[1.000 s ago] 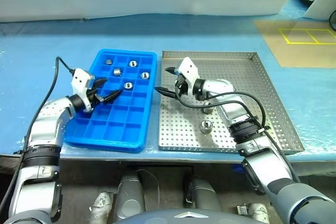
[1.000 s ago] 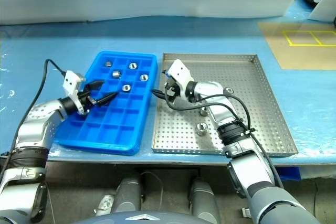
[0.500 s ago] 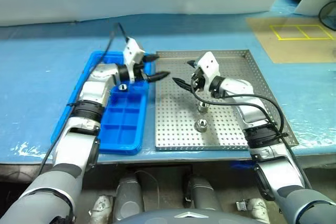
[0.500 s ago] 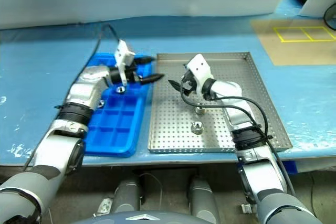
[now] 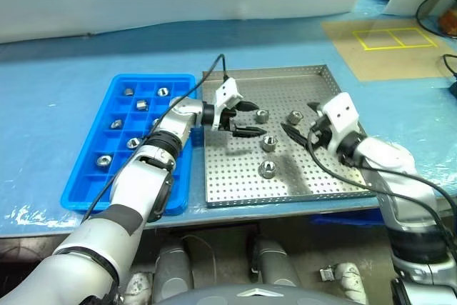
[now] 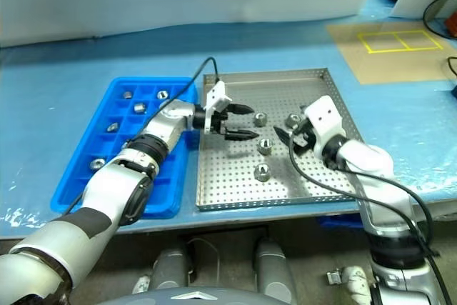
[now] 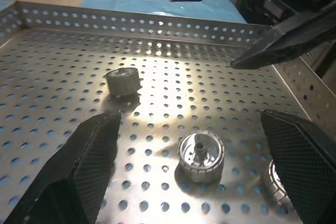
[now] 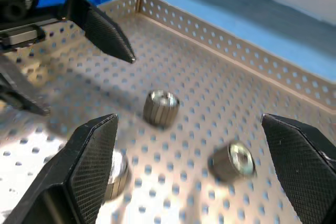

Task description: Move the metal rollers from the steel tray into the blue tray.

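The steel tray (image 5: 230,176) holds several metal rollers, among them one (image 5: 262,115) at the back, one (image 5: 268,142) in the middle and one (image 5: 267,169) nearer the front. My left gripper (image 5: 247,118) hovers open over the tray's left part, pointing right at those rollers and holding nothing. In the left wrist view a roller (image 7: 199,156) lies between its fingers. My right gripper (image 5: 300,121) is open and empty over the tray's right part, beside another roller (image 5: 293,116). The blue tray (image 5: 86,192) to the left has several rollers, such as one (image 5: 133,143), in its compartments.
Both trays sit side by side on a blue-covered table (image 5: 64,55). A brown board with yellow tape squares (image 5: 385,44) lies at the far right. Black cables (image 5: 335,173) trail from both wrists over the trays.
My left gripper has swung right from above the blue tray to over the steel tray. My right gripper has drawn back toward the tray's right side. Both stayed open. The camera view has also shifted.
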